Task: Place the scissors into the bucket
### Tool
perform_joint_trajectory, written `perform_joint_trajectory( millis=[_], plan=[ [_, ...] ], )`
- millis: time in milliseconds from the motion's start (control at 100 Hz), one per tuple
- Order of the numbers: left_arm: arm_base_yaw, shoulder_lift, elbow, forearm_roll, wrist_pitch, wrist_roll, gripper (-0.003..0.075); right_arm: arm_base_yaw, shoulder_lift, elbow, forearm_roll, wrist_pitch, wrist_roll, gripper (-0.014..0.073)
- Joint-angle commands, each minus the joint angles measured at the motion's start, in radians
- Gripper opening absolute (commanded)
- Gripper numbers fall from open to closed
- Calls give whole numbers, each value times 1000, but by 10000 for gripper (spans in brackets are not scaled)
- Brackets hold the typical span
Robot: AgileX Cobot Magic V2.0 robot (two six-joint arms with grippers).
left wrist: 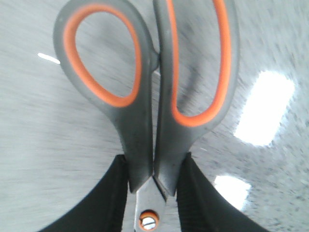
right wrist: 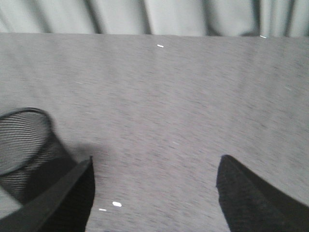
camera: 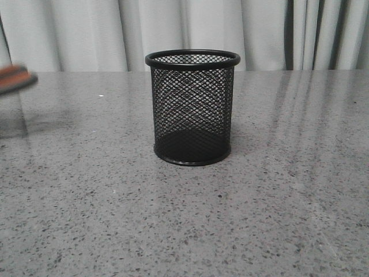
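The black mesh bucket (camera: pixel 192 107) stands upright on the grey table in the front view, and its rim shows in the right wrist view (right wrist: pixel 26 140). My left gripper (left wrist: pixel 152 169) is shut on the scissors (left wrist: pixel 145 87) just above the pivot screw, the grey and orange handles pointing away from it. A blurred bit of the scissors' handle (camera: pixel 16 79) shows at the far left of the front view, above the table. The blades are hidden. My right gripper (right wrist: pixel 154 169) is open and empty over bare table, with the bucket beside one finger.
The speckled grey table (camera: pixel 277 190) runs back to pale curtains (camera: pixel 75 32). Bright light patches reflect on the table in the left wrist view (left wrist: pixel 263 113).
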State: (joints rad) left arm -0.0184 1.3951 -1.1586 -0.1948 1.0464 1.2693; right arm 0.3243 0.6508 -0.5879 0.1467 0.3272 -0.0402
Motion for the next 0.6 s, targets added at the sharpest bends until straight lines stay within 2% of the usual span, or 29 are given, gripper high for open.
perform_joint_trajectory(
  millis=[0,180,330,400,590],
  plan=[
    [-52,-118,-25,-43,-84,-2,-20,90,3,-72,28,-97,-8,482],
    [-268,-269,-25,-51,-165,-2,-20,323,55,-171,117,-183,-8,483],
    [-454,-343,-25,-51,-240,-2,-20,494,173,-288,123,-202,-8,484],
    [-524,-367,-25,-51,-287,-2,-20,527,240,-336,131,-205,-7,484],
    [-659,-407,-25,-51,-368,-2,-20,530,362,-432,194,-198,-7,484]
  ],
)
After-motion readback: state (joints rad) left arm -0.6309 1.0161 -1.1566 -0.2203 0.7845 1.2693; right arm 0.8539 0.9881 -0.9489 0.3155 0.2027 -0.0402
